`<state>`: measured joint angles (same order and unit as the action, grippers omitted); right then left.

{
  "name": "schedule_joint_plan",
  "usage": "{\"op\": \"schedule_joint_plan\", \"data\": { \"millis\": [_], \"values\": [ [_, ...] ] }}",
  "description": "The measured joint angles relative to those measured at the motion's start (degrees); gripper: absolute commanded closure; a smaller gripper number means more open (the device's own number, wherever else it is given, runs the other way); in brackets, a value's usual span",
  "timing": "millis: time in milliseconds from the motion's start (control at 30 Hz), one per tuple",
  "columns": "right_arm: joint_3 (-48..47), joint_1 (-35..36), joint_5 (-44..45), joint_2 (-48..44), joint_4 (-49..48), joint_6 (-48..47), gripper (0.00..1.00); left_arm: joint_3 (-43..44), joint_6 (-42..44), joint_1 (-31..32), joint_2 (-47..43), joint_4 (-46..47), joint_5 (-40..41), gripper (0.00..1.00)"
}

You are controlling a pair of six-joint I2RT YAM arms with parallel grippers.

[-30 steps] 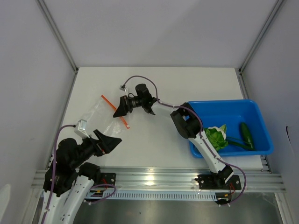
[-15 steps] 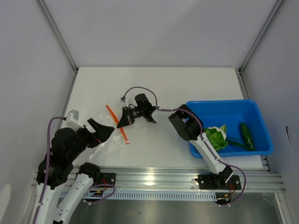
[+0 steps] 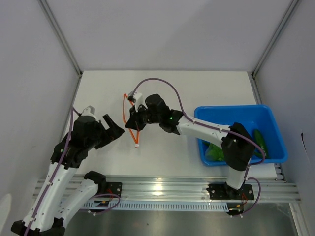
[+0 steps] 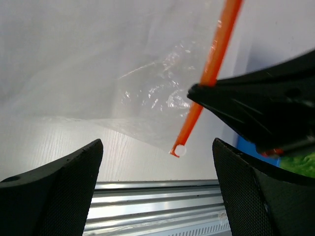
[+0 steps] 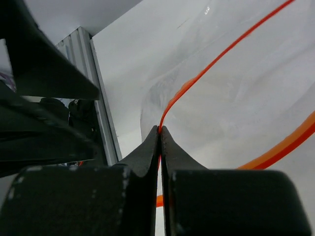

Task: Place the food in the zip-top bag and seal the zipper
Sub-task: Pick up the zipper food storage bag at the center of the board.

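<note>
The zip-top bag (image 4: 152, 93) is clear and crinkly and hangs tilted above the table. My right gripper (image 5: 160, 130) is shut on its orange zipper (image 5: 216, 61) near the strip's middle. In the top view that gripper (image 3: 133, 122) sits left of centre, and the zipper (image 3: 136, 138) runs down below it to a free end. My left gripper (image 3: 113, 132) stands open just left of the bag, touching nothing. Its wrist view shows the zipper (image 4: 212, 73) end hanging between the spread fingers (image 4: 64, 187). The food, leafy greens (image 3: 213, 153) and a dark green piece (image 3: 260, 141), lies in the blue bin.
The blue bin (image 3: 231, 109) stands at the right, partly covered by the right arm's elbow (image 3: 237, 147). A metal rail (image 3: 162, 186) runs along the table's near edge. Grey walls close in the left, back and right sides.
My right gripper has shut on the zipper and lifted the bag off the table, its elbow moving further over the bin. The left gripper has moved toward the back of the table, still open.
</note>
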<state>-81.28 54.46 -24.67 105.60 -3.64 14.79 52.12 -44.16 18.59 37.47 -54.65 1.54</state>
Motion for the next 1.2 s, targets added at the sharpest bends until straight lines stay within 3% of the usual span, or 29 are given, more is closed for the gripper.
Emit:
{"op": "schedule_joint_plan", "data": {
  "millis": [400,967,1200],
  "values": [
    [4.17,5.99,14.38,-3.82,12.44,-8.50,1.00,4.76,-3.34,1.92,8.50,3.21,2.89,0.03],
    [3.58,9.70,24.13,-3.89,17.07,-9.35,1.00,4.92,-2.19,6.01,15.32,4.15,9.03,0.04],
    [5.79,9.92,26.34,-5.57,17.46,-7.91,1.00,1.73,-2.75,6.54,14.67,8.74,6.86,0.04]
  ]
}}
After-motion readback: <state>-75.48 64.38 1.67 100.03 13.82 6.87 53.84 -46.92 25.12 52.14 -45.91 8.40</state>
